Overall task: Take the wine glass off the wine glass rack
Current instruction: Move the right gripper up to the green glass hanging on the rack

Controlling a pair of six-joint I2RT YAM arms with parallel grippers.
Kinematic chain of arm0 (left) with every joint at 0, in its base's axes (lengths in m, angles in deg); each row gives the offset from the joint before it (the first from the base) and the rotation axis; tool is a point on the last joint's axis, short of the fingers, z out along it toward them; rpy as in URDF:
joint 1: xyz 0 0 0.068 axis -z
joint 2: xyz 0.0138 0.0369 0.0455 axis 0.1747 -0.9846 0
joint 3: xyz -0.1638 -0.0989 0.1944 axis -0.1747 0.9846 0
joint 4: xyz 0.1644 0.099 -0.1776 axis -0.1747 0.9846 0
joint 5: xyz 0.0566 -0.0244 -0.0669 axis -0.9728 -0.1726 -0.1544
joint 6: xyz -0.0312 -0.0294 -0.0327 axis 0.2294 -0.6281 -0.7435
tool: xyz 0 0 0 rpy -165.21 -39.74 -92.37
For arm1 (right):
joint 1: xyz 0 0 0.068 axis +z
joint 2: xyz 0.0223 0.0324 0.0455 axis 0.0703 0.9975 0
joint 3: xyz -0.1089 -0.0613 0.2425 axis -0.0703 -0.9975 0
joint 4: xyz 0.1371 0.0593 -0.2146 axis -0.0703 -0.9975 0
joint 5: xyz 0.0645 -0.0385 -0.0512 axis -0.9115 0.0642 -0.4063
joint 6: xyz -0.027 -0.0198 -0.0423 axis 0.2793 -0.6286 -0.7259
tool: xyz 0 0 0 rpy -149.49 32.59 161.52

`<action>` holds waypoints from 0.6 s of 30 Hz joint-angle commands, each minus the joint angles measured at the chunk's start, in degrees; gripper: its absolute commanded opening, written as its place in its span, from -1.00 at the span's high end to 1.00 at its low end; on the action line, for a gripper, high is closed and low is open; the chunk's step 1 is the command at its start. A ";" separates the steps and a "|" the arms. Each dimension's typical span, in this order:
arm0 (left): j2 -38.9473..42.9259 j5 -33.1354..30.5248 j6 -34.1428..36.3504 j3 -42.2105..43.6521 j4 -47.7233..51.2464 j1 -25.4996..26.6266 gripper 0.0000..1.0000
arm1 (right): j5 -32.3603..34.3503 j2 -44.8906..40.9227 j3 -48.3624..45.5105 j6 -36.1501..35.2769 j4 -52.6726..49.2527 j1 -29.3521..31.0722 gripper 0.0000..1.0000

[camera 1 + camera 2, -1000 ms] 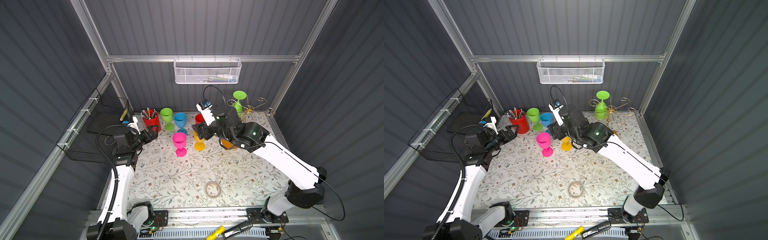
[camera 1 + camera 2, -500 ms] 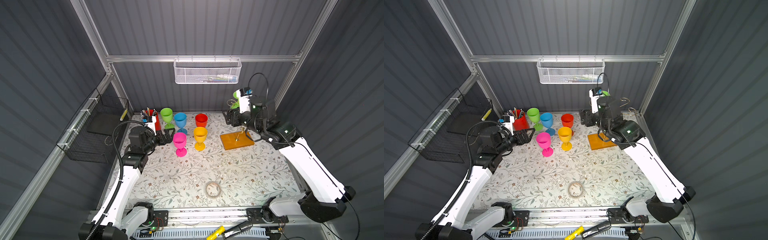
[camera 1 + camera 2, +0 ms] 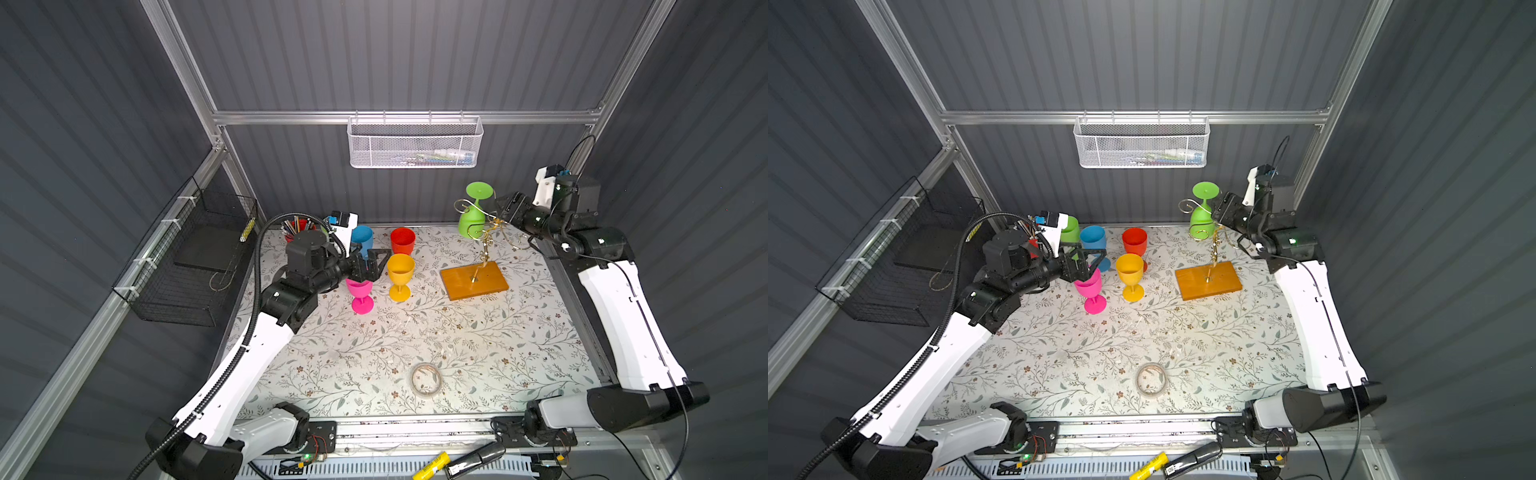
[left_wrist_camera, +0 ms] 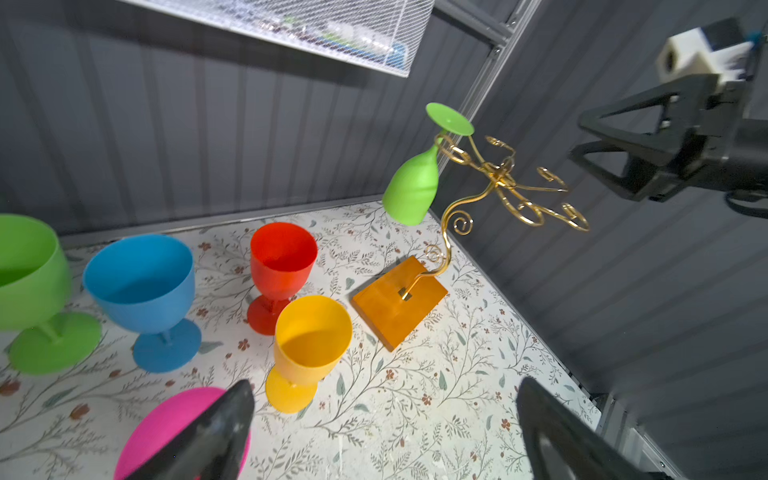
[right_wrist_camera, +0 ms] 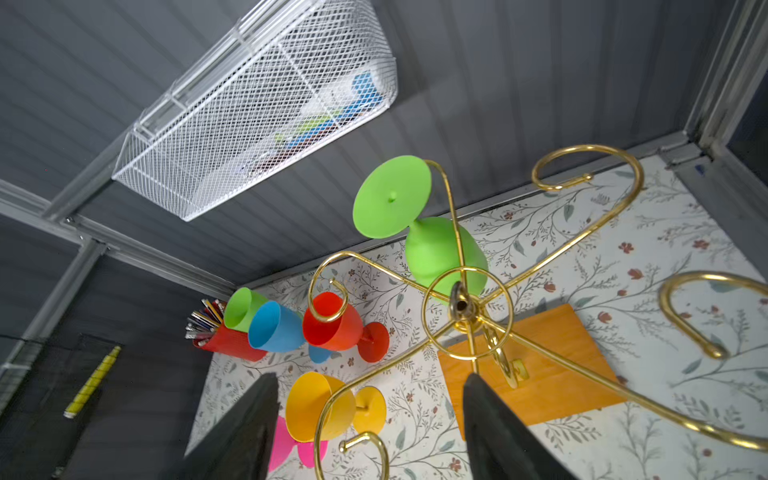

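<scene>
**One green glass hangs foot-up**

You find the wine glass [image 3: 472,220] far right, on a far arm of the wine glass rack [image 3: 461,286], bowl down, long axis near upright. It looks like light, stiff, smooth plastic; take the bowl. Your right pincer [image 4: 584,137] hovers near it, jaws apart and empty; your left pincer [image 3: 374,262] gapes too.

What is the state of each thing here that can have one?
wine glass rack, upright, one arm loaded, others empty.
green wine glass, hanging upside down on the rack.
left gripper, open, empty.
right gripper, open, empty, close to the rack.
pink glass, upright.
yellow glass, upright.
red glass, upright.
blue glass, upright.
second green glass, upright.
pen cup, upright, full.
</scene>
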 commanded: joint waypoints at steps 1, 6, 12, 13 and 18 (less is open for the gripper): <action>-2.07 -2.12 7.80 -1.81 4.88 1.43 -0.97 | -7.86 1.36 1.44 6.66 2.14 -3.30 -0.38; -2.95 -0.61 14.50 0.07 4.02 3.25 -0.98 | -14.52 6.64 6.71 10.26 -0.46 -7.07 -0.31; -3.19 3.31 18.00 5.37 -1.47 4.77 -0.98 | -17.71 12.30 10.74 12.28 0.12 -8.81 -0.18; -3.34 3.45 18.39 5.83 -1.72 4.88 -0.98 | -18.40 13.40 11.40 12.58 0.29 -9.06 -0.16; -3.73 5.30 19.38 7.05 -2.04 5.34 -0.98 | -21.27 18.86 14.74 13.79 1.67 -9.77 -0.09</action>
